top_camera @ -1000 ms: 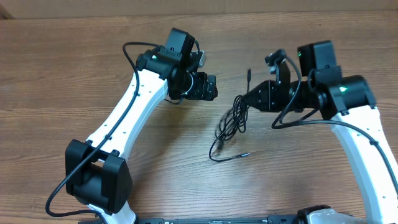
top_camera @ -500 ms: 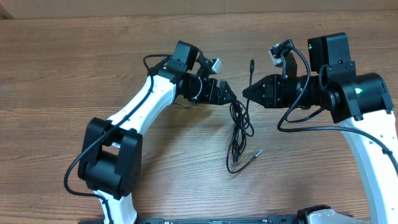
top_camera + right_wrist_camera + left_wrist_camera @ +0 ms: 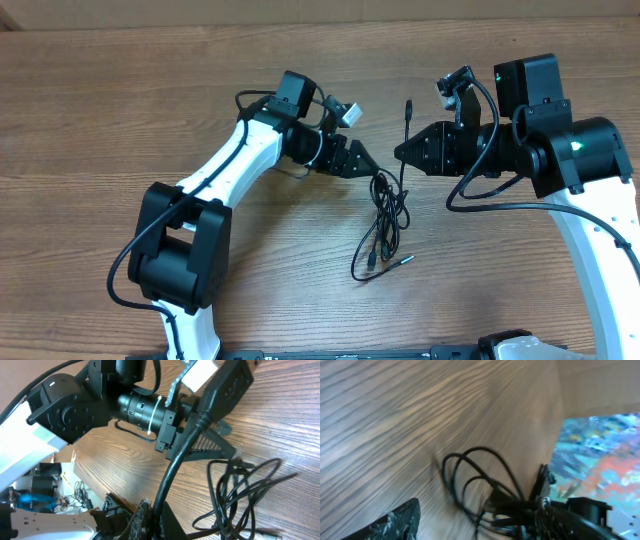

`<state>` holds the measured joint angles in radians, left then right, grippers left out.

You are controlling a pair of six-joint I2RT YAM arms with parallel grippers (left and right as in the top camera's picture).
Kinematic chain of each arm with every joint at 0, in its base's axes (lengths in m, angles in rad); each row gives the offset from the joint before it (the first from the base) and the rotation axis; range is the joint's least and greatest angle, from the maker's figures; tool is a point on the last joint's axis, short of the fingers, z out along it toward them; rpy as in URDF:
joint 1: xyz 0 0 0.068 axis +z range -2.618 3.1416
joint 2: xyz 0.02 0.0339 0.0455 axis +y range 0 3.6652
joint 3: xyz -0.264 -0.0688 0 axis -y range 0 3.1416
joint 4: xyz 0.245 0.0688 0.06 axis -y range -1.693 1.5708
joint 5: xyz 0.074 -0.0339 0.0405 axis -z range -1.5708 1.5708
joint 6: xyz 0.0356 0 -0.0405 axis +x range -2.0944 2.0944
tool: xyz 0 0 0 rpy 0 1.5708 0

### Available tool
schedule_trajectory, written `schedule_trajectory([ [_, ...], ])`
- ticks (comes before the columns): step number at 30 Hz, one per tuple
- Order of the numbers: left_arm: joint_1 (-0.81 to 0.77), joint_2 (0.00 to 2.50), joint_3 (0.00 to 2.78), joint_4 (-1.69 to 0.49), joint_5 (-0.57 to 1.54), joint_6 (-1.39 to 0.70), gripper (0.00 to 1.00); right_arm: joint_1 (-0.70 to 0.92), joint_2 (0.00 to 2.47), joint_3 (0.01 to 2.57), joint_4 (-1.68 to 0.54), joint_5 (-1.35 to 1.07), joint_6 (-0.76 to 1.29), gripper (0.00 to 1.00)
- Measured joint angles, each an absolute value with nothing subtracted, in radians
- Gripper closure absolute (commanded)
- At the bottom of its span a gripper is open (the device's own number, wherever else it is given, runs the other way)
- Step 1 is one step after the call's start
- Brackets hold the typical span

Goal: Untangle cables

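Note:
The cables [image 3: 382,215] are a bundle of thin black loops hanging from my right gripper above the wooden table between the two arms, with loose ends trailing toward the front. One cable [image 3: 407,110] runs up from my right gripper to a plug tip. My right gripper [image 3: 400,152] is shut on this cable [image 3: 172,480] at the top of the bundle. My left gripper [image 3: 368,163] points right, its tips at the upper loops. In the left wrist view its fingers [image 3: 480,525] stand apart, with the loops [image 3: 475,480] just ahead and close to the right finger.
The bare wooden table [image 3: 120,110] spreads all round. The table's far edge [image 3: 320,20] runs along the top. The two grippers face each other a few centimetres apart. Each arm's own thick black wire [image 3: 480,195] hangs beside it.
My left gripper has moved right and a little nearer to the bundle's top. The lower cable ends swung left. My right gripper has held still for the last half second.

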<state>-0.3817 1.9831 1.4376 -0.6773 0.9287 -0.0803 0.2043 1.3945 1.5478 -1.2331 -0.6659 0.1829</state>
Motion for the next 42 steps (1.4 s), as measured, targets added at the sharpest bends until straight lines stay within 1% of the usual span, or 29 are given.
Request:
schedule_trajectory([
  [5,-0.311,1.983,1.434,-0.806,0.895,0.036,0.22,0.204,1.394,1.548,-1.234,-0.662,0.183,0.96],
  [7,-0.290,1.983,1.434,-0.817,0.893,0.057,0.21,0.204,1.394,1.548,-1.234,-0.662,0.183,0.96],
  [12,-0.246,1.983,1.433,-0.855,0.894,0.091,0.23,0.204,1.394,1.548,-1.234,-0.661,0.183,0.96],
  [18,-0.303,1.983,1.433,-0.878,0.895,0.100,0.25,0.204,1.394,1.548,-1.234,-0.662,0.183,0.96],
  [22,-0.371,1.996,1.433,-0.852,0.898,0.038,0.31,0.204,1.394,1.548,-1.234,-0.661,0.183,0.96],
  [30,-0.458,2.070,1.431,-0.673,0.905,-0.175,0.50,0.204,1.394,1.548,-1.234,-0.661,0.183,0.96],
  [34,-0.496,2.107,1.430,-0.570,0.905,-0.292,0.64,0.204,1.394,1.548,-1.235,-0.651,0.183,0.96],
  [36,-0.513,2.122,1.430,-0.522,0.905,-0.341,0.75,0.204,1.394,1.548,-1.236,-0.646,0.183,0.96],
  [38,-0.528,2.132,1.429,-0.473,0.900,-0.392,0.94,0.204,1.394,1.548,-1.240,-0.645,0.183,0.96],
  [39,-0.534,2.135,1.428,-0.444,0.894,-0.416,0.96,0.204,1.394,1.548,-1.242,-0.643,0.183,0.96],
  [42,-0.543,2.136,1.427,-0.374,0.881,-0.462,0.96,0.204,1.394,1.548,-1.242,-0.638,0.183,0.96],
])
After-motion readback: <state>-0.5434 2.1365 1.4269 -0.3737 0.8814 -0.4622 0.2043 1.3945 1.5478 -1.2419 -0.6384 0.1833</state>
